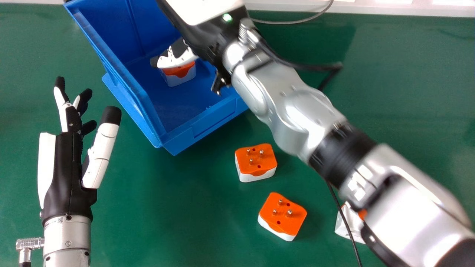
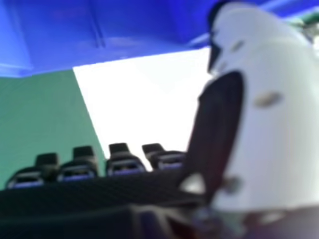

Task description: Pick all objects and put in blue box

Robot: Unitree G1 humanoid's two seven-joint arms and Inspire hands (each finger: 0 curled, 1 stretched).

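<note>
My right hand [image 1: 202, 35] is over the blue box [image 1: 148, 100], its thumb just above an orange and white plug adapter [image 1: 179, 76] inside. In the right hand view, the fingers of my right hand [image 2: 271, 129] look relaxed, with nothing seen between them and the thumb; part of the blue box [image 2: 134, 27] lies beyond. On the green table, one adapter [image 1: 256, 163] sits in front of the box and a second [image 1: 282, 217] nearer, both with pins up. A third [image 1: 349, 224] is partly hidden by my right forearm. At the left, my left hand [image 1: 68, 167] is open and empty.
The green table [image 1: 167, 222] surrounds the box. My right forearm crosses diagonally from the lower right, with a black cable hanging beneath it. A grey cable [image 1: 293, 21] lies along the far edge, by a white ledge [image 1: 371, 8].
</note>
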